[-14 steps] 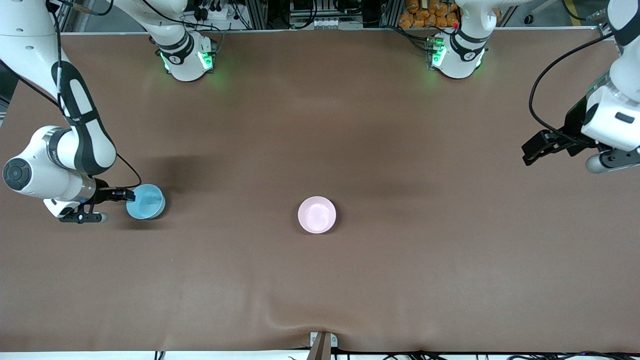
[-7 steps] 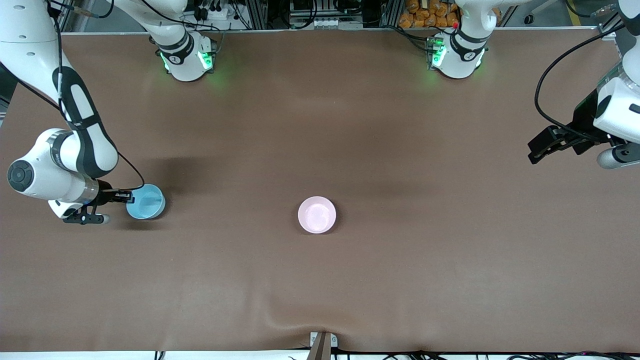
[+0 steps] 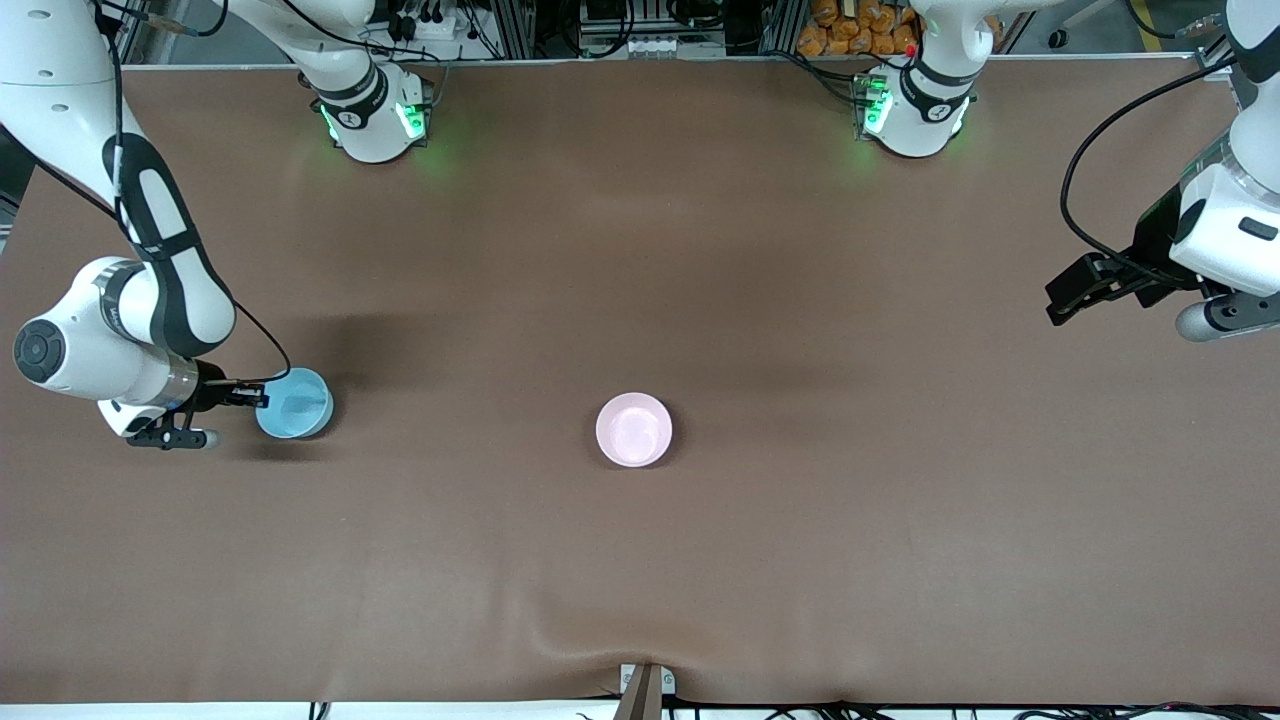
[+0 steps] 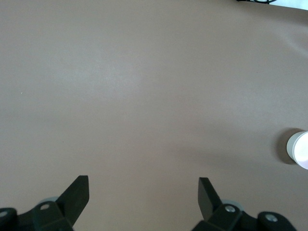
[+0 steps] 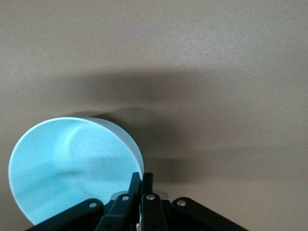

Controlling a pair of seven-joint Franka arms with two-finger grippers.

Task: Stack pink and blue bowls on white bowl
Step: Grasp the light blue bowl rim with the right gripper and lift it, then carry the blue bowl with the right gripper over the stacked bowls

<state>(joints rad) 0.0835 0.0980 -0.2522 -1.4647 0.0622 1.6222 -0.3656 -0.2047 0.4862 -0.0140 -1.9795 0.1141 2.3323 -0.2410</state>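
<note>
The right gripper has its two black fingers pressed onto the rim of the blue bowl, one finger inside the wall and one outside, so the rim is pinched between them. In the right wrist view the bowl appears tipped, its pale blue inside turned toward the camera, and a dark shadow lies on the table beside it. Whether its base touches the table cannot be told.

In the front view the right gripper meets the blue bowl at the right arm's end of the table, on the edge of the bowl that faces that end. The right arm's white and black links curve down to it from above.

The pink bowl sits upright on the brown table near the middle, well apart from the blue bowl and slightly nearer the front camera. It also shows as a small pale round shape at the edge of the left wrist view.

The left gripper has its jaws spread wide with nothing between them. In the front view the left gripper hangs in the air over the bare table at the left arm's end, where that arm waits, well apart from both bowls.
</note>
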